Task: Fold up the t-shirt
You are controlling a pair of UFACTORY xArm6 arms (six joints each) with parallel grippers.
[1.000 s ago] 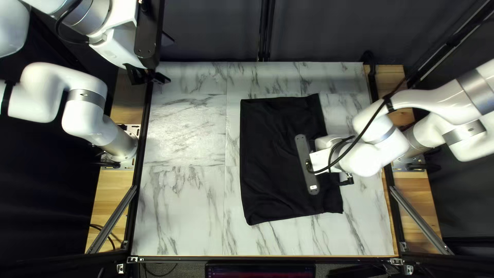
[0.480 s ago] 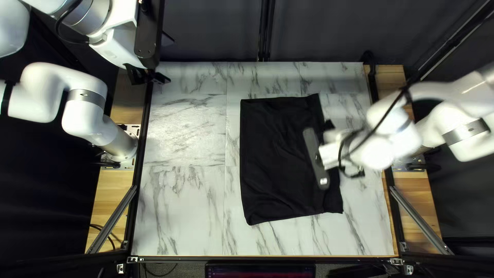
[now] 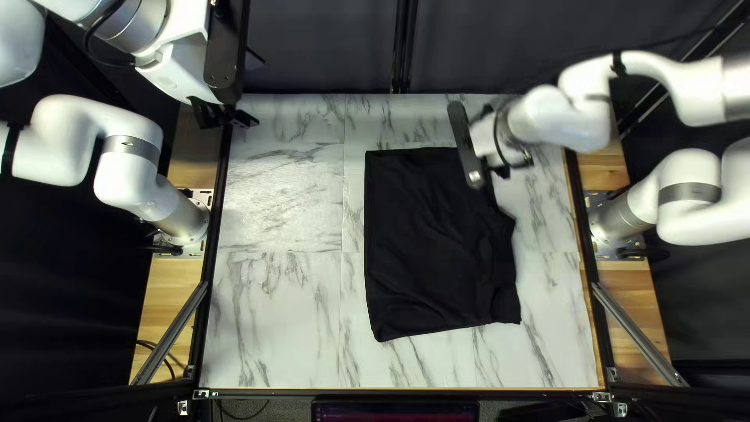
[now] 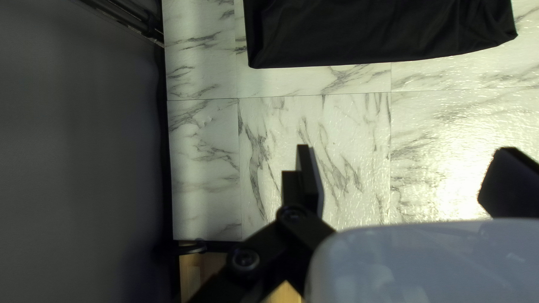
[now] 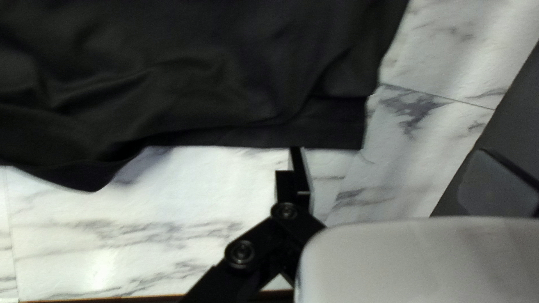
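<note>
In the top left view, the black t-shirt [image 3: 430, 242] lies as a rough rectangle, its right edge uneven with a small bulge. My left gripper [image 3: 251, 88] is raised over the table's far left corner, away from the cloth. My right gripper [image 3: 500, 166], partly hidden under its camera bar, is above the shirt's far right corner. The left wrist view has my left gripper [image 4: 407, 150] open and empty, the t-shirt [image 4: 382, 28] lying ahead. In the right wrist view, my right gripper [image 5: 392, 151] is open with nothing held; one fingertip appears at the edge of the t-shirt [image 5: 196, 84].
The marble-patterned table [image 3: 273, 312] shows bare to the left of the shirt and along its near side. Dark rails run down both table sides, and a dark curtain [image 3: 320, 47] hangs behind the far edge.
My right arm has swung toward the table's far edge, from over the shirt's right part to its far right corner, uncovering the right edge. My left arm has stayed put.
</note>
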